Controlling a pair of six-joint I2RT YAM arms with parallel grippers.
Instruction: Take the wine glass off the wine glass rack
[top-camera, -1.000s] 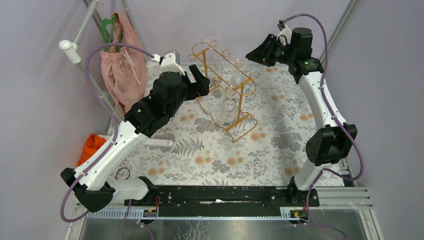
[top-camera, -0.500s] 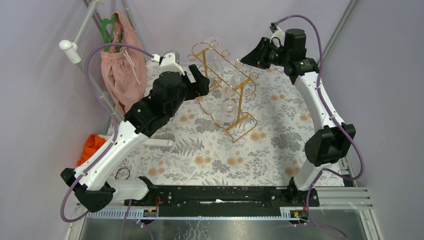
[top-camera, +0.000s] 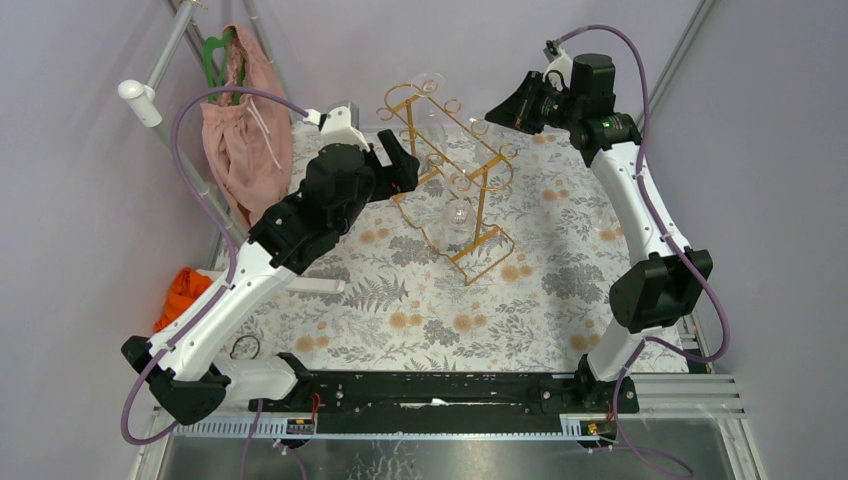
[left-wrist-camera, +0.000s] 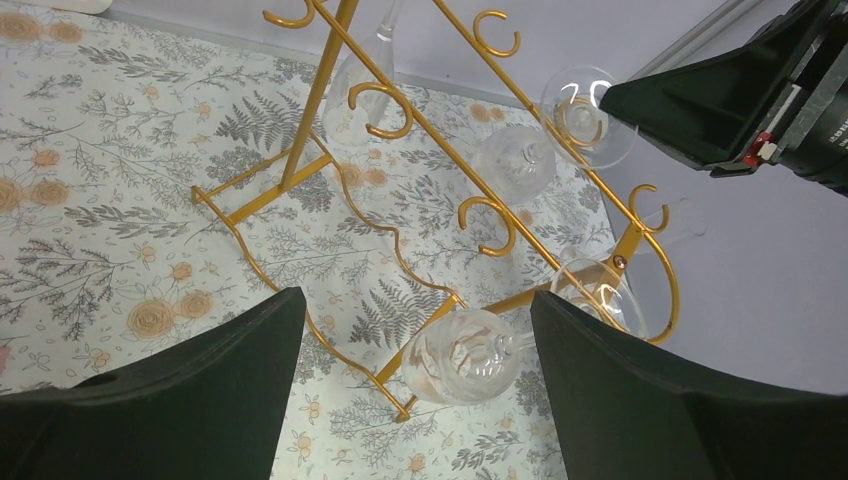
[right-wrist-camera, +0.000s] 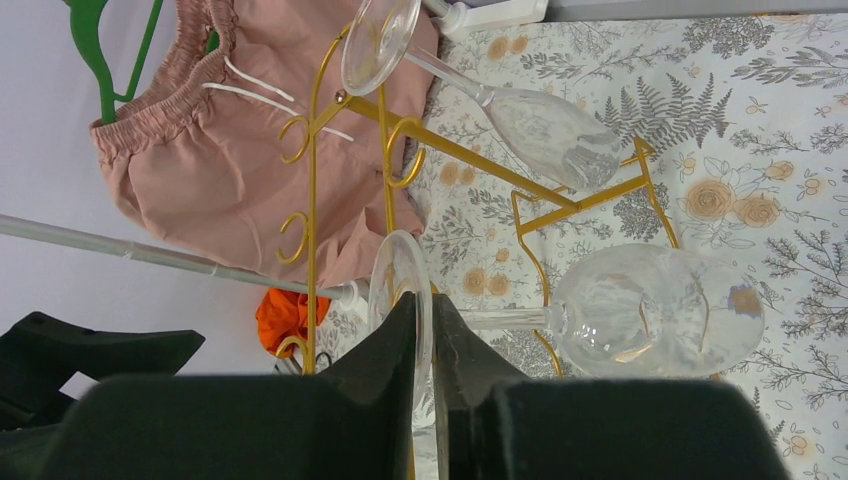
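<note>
The right tool (right-wrist-camera: 421, 305) is clenching the round foot of the wine glass (right-wrist-camera: 655, 310), which is hanging on the wine glass rack (right-wrist-camera: 312, 180), toward the rack's 1 o'clock corner in the top view. In the right wrist view the stem is running from the tool toward 3 o'clock, bowl farthest out, so the pull is probably going to follow the gold rail out to its open end. The right arm is the nearer one. The left tool (left-wrist-camera: 412, 300) is standing released at the rack's 9 o'clock side, touching nothing. A second glass (right-wrist-camera: 545, 135) is hanging at the held bowl's 11 o'clock, curled hooks are crowding the foot, and a pink garment (right-wrist-camera: 230, 170) is draping beyond the tabletop (top-camera: 420, 310)
</note>
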